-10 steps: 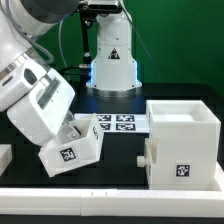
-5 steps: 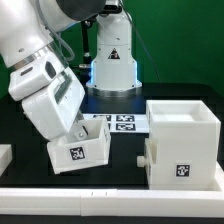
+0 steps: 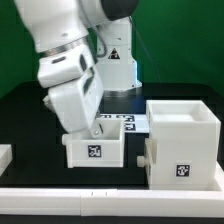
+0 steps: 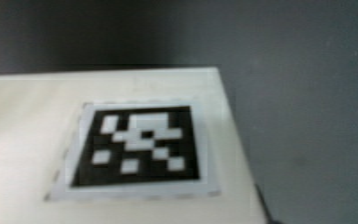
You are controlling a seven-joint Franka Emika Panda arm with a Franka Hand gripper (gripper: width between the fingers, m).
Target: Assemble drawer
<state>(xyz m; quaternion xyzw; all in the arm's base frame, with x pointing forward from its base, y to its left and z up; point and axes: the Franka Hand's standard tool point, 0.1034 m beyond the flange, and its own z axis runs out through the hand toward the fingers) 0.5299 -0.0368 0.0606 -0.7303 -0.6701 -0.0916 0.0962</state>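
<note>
A small white open-top tray (image 3: 95, 151) with a black-and-white tag on its front sits upright and level, left of the large white casing (image 3: 182, 140). The casing's open side faces up, a tag is on its front, and a small knob (image 3: 144, 157) sticks out of its left side. My gripper (image 3: 93, 128) comes down onto the tray's back wall and holds it; the fingertips are hidden. The wrist view shows only a white tagged face of the tray (image 4: 144, 145) very close, with no fingers in sight. A gap separates tray and casing.
The marker board (image 3: 125, 122) lies behind the tray. The arm's white base is at the back. A white part (image 3: 5, 155) shows at the exterior view's left edge. A white rail (image 3: 110, 192) runs along the front.
The arm has swung toward the exterior view's right with the tray. The tray has turned from tilted to upright and now sits closer to the casing.
</note>
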